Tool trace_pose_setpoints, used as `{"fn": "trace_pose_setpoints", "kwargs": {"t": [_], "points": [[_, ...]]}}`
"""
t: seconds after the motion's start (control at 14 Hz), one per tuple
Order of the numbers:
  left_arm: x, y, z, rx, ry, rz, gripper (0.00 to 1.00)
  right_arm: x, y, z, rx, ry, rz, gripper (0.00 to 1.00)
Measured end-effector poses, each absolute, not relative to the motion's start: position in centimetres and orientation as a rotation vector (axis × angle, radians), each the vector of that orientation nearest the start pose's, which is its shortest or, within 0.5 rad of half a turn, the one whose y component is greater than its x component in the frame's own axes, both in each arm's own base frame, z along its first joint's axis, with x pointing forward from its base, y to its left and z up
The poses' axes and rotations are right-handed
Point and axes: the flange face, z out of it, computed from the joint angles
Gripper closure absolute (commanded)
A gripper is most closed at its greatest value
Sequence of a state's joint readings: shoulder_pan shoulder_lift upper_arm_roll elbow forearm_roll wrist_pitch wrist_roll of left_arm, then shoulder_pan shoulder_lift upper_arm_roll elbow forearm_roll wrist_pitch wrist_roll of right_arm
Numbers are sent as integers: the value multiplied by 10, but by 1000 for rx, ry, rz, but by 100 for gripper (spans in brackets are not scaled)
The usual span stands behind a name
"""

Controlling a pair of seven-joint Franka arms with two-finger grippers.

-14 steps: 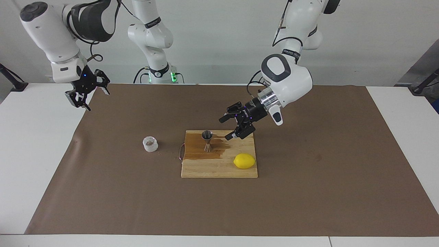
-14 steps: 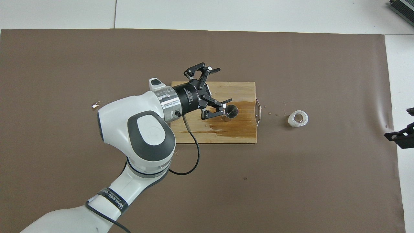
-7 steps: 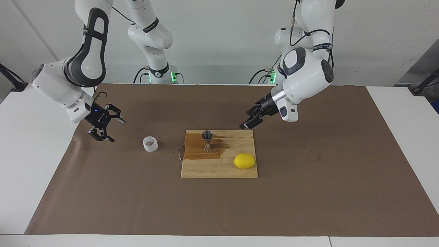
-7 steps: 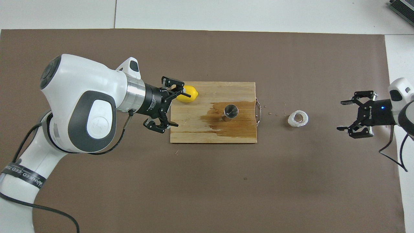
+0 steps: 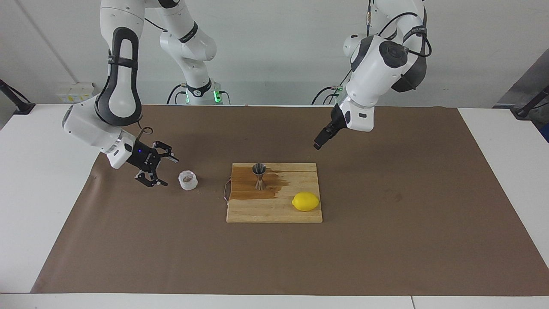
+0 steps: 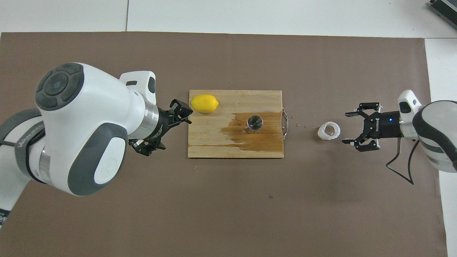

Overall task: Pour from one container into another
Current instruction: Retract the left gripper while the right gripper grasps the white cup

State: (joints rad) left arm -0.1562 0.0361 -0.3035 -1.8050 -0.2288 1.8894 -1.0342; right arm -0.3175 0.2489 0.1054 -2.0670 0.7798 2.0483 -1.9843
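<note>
Steel jigger [image 5: 259, 175] upright on wet cutting board [image 5: 274, 212] | translucent cup [image 5: 188, 180] beside right tool [image 5: 164, 171], wide, empty | left tool [image 5: 318, 143] wide, raised, empty

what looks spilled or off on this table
A brown wet stain spreads over the cutting board around the upright jigger, and droplets dot the paper between board and white cup. The lemon sits dry.

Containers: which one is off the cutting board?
The translucent-white cup. It sits on the brown mat toward the right arm's end, beside the open right gripper. The steel jigger stands upright on the wet cutting board.
</note>
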Motion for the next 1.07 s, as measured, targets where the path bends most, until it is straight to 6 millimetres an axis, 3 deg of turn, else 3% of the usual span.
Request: {"fn": "trace_pose_setpoints", "kwargs": {"t": [0.21,0.57,0.71,0.85,0.93,1.07], "points": [[509,-243,538,-3188,-665,87,0,556,-83,257,-1934,-1553,-688,0],[521,-171,555,-3140,3,4,0,555,-79,238,-1859,-1615,-723,0],[530,-129,561,-3136,89,12,0,555,-75,237,-1844,-1631,-725,0],[538,-81,572,-3143,56,11,0,557,-65,237,-1824,-1648,-717,0],[539,-62,577,-3146,28,5,0,557,-60,237,-1813,-1659,-715,7],[535,-39,591,-3157,-11,-23,0,557,-55,236,-1795,-1681,-718,55]]}}
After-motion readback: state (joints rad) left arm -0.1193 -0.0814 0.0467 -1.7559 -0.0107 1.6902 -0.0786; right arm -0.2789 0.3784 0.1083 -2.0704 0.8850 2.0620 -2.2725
